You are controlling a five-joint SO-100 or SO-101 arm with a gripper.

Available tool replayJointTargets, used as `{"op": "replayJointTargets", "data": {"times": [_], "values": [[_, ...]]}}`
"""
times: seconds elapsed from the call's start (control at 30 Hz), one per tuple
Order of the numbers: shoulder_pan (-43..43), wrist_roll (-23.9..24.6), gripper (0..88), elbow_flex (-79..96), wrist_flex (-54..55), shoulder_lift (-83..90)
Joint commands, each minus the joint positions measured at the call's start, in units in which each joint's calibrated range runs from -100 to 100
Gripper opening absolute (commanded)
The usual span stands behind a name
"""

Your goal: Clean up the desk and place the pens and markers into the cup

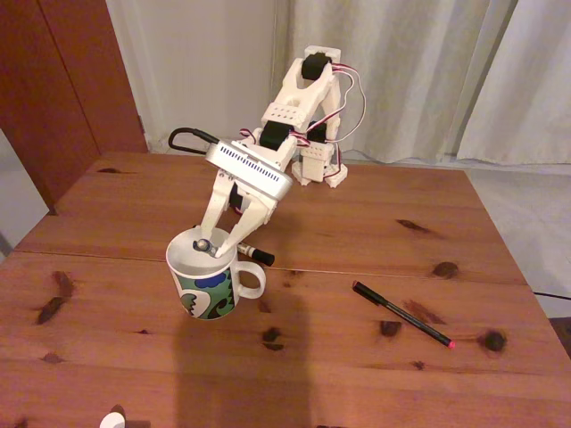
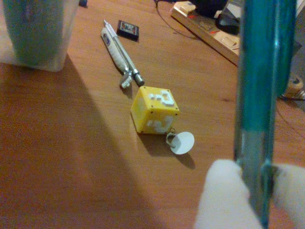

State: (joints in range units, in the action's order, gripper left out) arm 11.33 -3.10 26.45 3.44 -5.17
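In the fixed view my gripper (image 1: 211, 239) hangs right over the mouth of the white swirl-patterned cup (image 1: 207, 290) on the desk (image 1: 357, 223). The wrist view shows my gripper (image 2: 257, 200) shut on the teal-green pen (image 2: 259, 95), which stands upright between the white fingertips (image 2: 219, 195). Its silvery end (image 1: 203, 242) sits at the cup's rim level. The black-capped marker (image 1: 256, 255) lies just behind the cup's handle. Off to the right lies the long black pen with the pink tip (image 1: 401, 314).
The arm's base (image 1: 317, 165) stands at the desk's far edge. The wrist view shows a yellow block with a white tag (image 2: 155, 110), a silver pen (image 2: 119, 52), a small black square (image 2: 127, 29), a translucent container (image 2: 33, 28) and a power strip (image 2: 209, 28).
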Motion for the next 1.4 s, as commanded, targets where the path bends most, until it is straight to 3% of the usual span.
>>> {"op": "replayJointTargets", "data": {"times": [0.0, 0.63, 0.9, 1.37], "values": [[-0.4, 0.0, 0.8, -3.2, 1.5, 0.6], [-0.4, -0.1, 1.3, 1.4, 1.5, 1.4], [-0.5, -0.1, 12.5, 1.2, 1.5, 1.6], [-2.5, 0.0, 13.0, 4.6, 1.2, 9.5]]}}
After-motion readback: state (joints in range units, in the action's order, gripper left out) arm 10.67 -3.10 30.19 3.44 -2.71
